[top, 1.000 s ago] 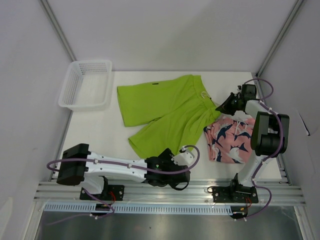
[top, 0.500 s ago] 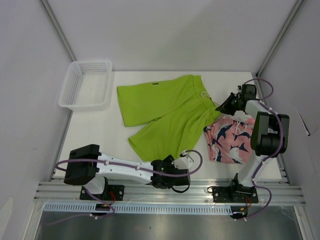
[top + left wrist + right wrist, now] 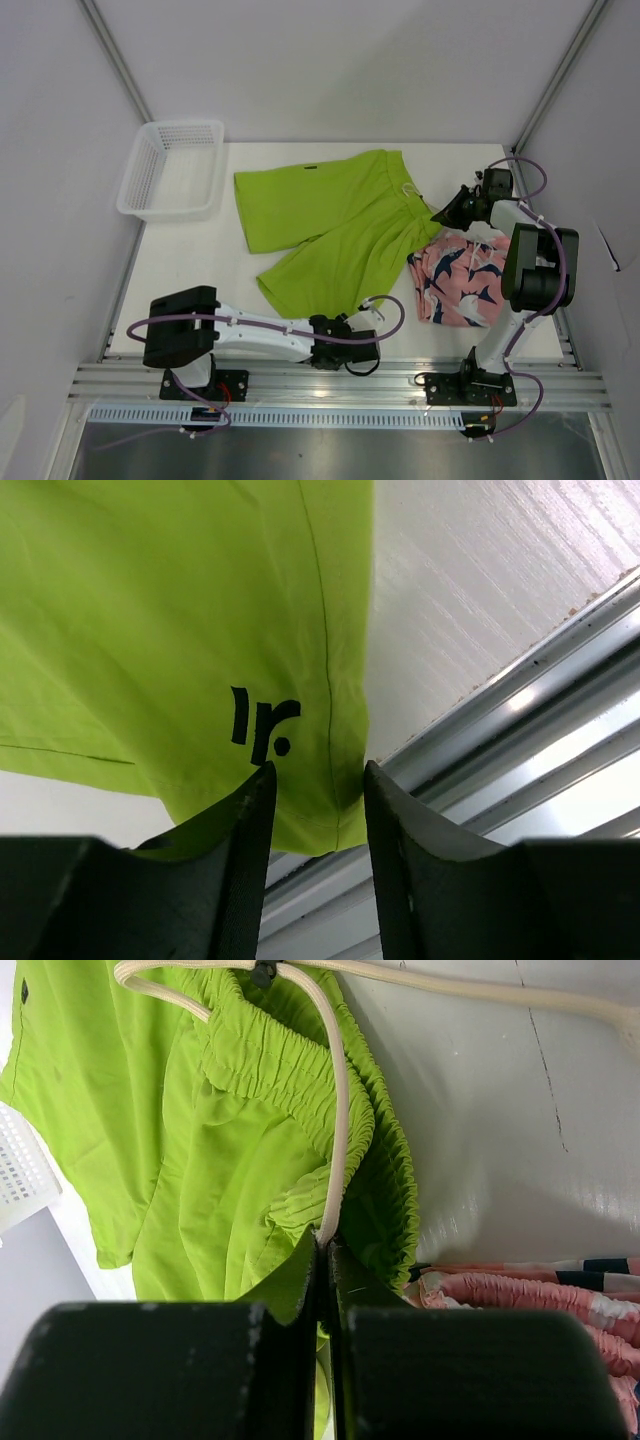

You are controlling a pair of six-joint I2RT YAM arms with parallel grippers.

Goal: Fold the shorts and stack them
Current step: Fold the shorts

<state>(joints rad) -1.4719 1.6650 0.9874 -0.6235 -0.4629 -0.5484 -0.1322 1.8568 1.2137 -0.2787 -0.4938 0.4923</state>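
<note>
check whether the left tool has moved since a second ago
Yes. In the top view the left tool moved down toward the table, ending at the green shorts' near hem.

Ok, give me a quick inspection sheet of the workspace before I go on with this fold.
Surface: white table, no spills seen.
Job's things: lime-green shorts spread flat mid-table; pink printed shorts crumpled at their right.
Clutter: white mesh basket at the far left corner.
Grippers: left gripper, jaws apart astride a green leg-hem corner at the near edge; right gripper, jaws shut on the green waistband by the drawstring.
Cables: purple cables along both arms.
Surroundings: grey walls, metal rail in front.
</note>
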